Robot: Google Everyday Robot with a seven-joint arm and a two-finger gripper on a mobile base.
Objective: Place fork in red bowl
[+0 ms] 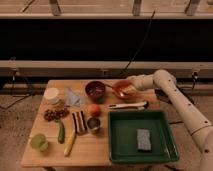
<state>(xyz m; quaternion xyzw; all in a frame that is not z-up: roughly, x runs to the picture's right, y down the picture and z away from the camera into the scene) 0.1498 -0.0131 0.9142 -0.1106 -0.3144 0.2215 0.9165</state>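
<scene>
A wooden table [100, 150] stands under dark windows. My gripper [128, 89] hangs over the red bowl [122, 89]. The fork [113, 91] pokes out toward the brown bowl [95, 91]. I think it's in, let go now.

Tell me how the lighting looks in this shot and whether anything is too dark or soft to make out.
Camera view: warm, dim light on the wooden table; the band behind it is nearly black. The red bowl shows a glossy sheen, and the gripper over it blurs into that glow, but the fork can be picked out. The green tray reads clearly.
</scene>
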